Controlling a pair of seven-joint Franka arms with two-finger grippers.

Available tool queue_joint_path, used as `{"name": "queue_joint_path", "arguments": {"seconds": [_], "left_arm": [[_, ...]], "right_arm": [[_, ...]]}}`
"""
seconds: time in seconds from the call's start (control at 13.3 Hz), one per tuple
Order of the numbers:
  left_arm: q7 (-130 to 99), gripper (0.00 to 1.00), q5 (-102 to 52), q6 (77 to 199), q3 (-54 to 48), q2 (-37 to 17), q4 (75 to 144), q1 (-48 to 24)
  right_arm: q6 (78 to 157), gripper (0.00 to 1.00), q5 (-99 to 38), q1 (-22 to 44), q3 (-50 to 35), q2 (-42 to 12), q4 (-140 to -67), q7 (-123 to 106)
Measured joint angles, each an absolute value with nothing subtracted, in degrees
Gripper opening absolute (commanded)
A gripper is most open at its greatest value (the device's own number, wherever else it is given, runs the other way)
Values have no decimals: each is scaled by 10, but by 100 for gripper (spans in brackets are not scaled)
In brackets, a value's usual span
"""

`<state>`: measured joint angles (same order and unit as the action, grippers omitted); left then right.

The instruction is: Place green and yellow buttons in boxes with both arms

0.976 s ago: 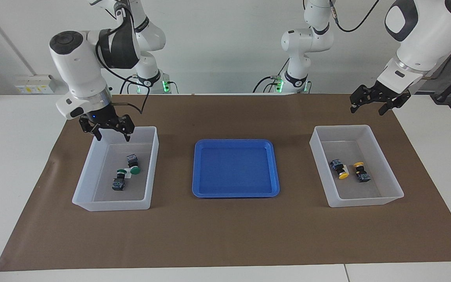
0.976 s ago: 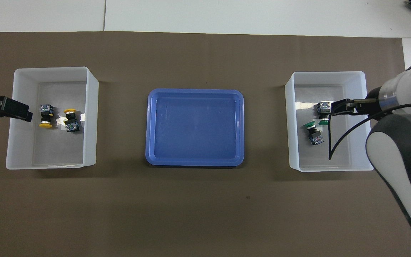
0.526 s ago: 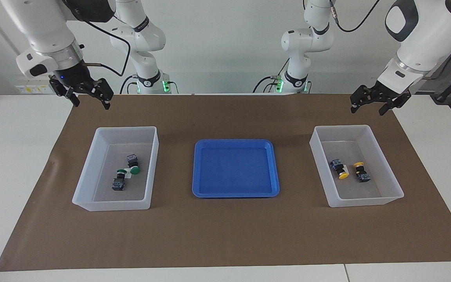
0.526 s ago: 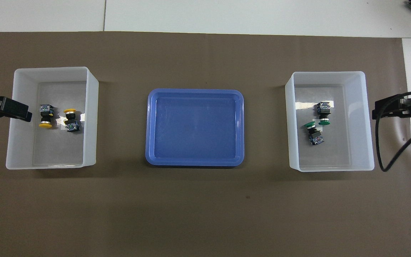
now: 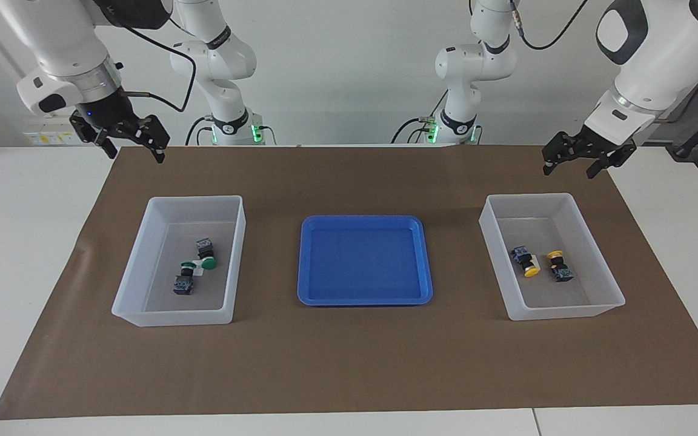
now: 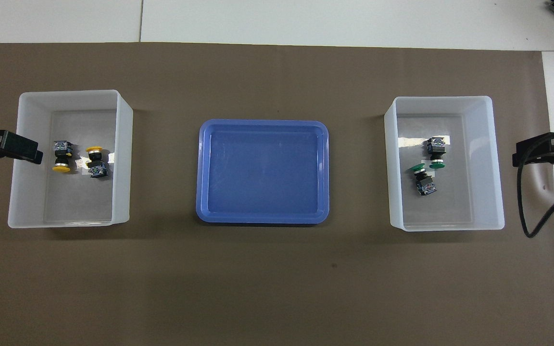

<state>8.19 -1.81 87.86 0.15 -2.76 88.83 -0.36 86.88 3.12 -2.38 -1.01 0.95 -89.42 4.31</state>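
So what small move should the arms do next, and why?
Probably none beyond staying raised. Both green buttons lie in the box at the right arm's end, both yellow buttons in the box at the left arm's end. The blue tray holds nothing. The right pincer and left pincer are open and hold nothing.

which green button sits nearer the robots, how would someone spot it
Find the white box at the right arm's end of the table, beside the blue tray. Two green buttons lie in it. The one meant lies nearer the robots, its grey body pointing toward them, unlike its neighbour.
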Motion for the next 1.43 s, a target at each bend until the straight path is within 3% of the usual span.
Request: {"name": "queue_joint_path", "arguments": {"seconds": [0.98, 1.43], "left_arm": [[82, 100, -18, 879, 3, -28, 888, -3], [82, 100, -18, 879, 3, -28, 888, -3]], "right_arm": [[871, 100, 33, -24, -15, 12, -894, 42], [871, 100, 33, 30, 42, 12, -894, 43]]}}
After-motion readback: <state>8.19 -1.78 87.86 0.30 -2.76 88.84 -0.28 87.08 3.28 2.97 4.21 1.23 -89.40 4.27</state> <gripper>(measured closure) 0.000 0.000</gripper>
